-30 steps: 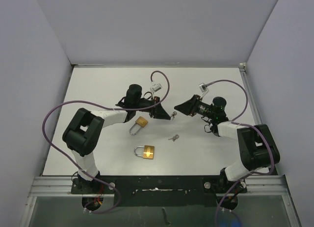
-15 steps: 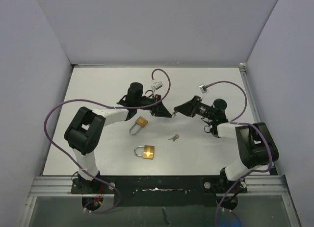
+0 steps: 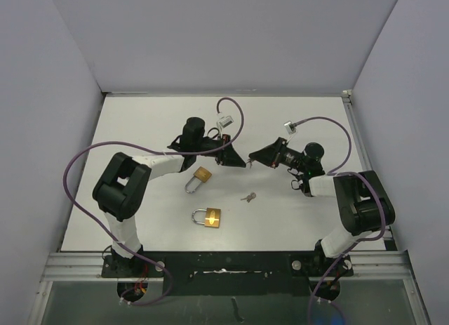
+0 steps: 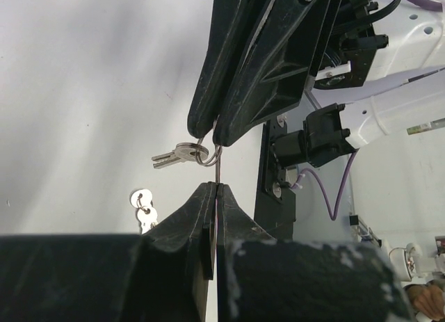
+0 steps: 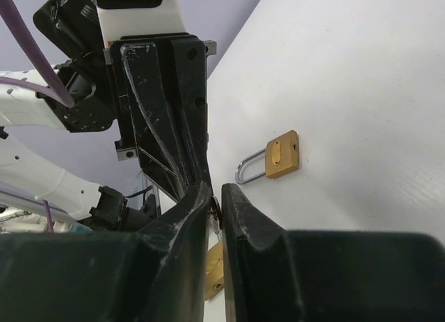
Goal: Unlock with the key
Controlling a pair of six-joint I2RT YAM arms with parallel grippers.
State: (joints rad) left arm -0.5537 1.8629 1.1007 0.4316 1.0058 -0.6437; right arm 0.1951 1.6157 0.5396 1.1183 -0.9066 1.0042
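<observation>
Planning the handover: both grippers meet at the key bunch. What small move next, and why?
Probably close the right gripper fully on the key bunch: its fingers flank the bunch with a slight gap, while the left gripper holds it pinched.

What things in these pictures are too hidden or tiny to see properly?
Top view: the lifted key is too tiny to make out.
Right wrist view: one padlock is mostly hidden behind the right tool.
Left wrist view: the pinched bit of the key bunch is buried inside the shut left tool, and whether the right tool really grips the key ring is unclear.
</observation>
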